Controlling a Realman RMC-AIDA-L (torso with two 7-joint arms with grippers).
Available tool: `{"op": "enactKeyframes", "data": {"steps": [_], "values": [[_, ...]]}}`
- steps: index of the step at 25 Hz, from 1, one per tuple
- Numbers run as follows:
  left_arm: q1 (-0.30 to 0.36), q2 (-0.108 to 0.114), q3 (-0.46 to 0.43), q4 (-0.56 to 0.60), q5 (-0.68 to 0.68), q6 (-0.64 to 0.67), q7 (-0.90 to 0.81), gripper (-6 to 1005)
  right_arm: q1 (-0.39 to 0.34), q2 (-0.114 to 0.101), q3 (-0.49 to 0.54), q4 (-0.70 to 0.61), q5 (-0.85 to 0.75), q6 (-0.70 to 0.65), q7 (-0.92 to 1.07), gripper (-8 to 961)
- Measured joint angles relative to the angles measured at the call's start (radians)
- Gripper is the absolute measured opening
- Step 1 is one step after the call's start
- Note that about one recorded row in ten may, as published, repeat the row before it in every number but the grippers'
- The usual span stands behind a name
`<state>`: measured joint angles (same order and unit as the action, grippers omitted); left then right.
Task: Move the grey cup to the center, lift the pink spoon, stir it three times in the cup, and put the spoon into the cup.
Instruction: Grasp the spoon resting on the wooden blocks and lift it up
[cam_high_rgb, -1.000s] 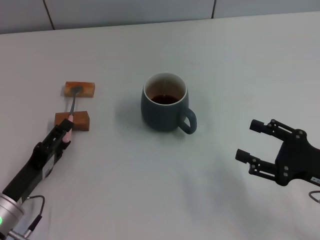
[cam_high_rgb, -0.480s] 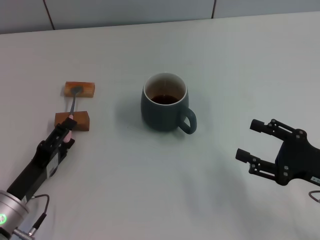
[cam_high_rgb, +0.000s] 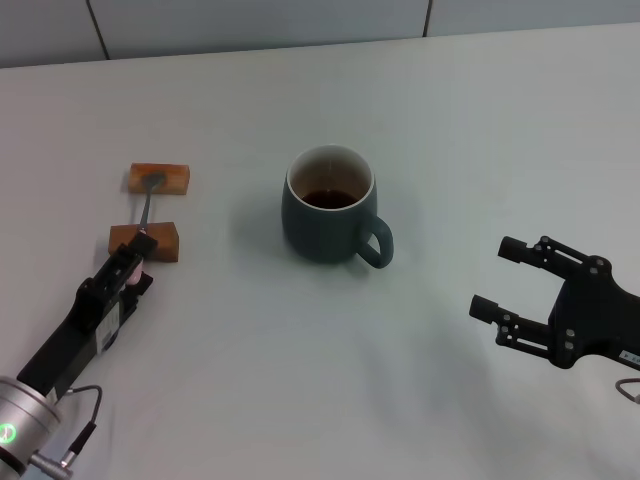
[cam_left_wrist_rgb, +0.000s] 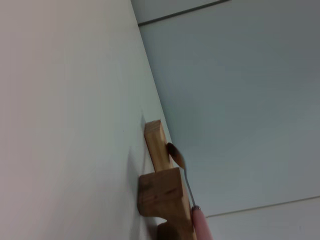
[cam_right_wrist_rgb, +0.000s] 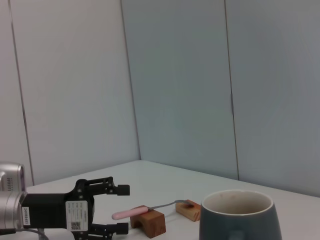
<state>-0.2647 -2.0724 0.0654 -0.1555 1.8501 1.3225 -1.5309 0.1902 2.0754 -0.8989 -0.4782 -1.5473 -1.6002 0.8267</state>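
The grey cup (cam_high_rgb: 328, 215) stands upright mid-table with dark liquid in it and its handle toward my right gripper; it also shows in the right wrist view (cam_right_wrist_rgb: 239, 219). The pink spoon (cam_high_rgb: 147, 208) lies across two wooden blocks at the left, bowl on the far block. Its pink handle shows in the right wrist view (cam_right_wrist_rgb: 129, 213) and the left wrist view (cam_left_wrist_rgb: 201, 225). My left gripper (cam_high_rgb: 134, 263) is open, its fingers on either side of the handle's end, as the right wrist view (cam_right_wrist_rgb: 121, 210) shows. My right gripper (cam_high_rgb: 496, 277) is open and empty, to the right of the cup.
Two brown wooden blocks, the far one (cam_high_rgb: 160, 178) and the near one (cam_high_rgb: 146, 242), carry the spoon. The white table (cam_high_rgb: 300, 380) runs to a grey wall at the back.
My left gripper has crept a little forward along the spoon's handle toward the near block. The cup, the spoon and the right arm have not moved.
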Motion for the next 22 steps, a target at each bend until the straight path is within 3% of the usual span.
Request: {"op": "enactKeyframes", "data": {"steps": [22], "values": [[-0.008,0.000,-0.009,0.000,-0.001,-0.008,-0.026,846,0.006,0.000,-0.006,0.001,-0.002,0.016,0.004,785]]}}
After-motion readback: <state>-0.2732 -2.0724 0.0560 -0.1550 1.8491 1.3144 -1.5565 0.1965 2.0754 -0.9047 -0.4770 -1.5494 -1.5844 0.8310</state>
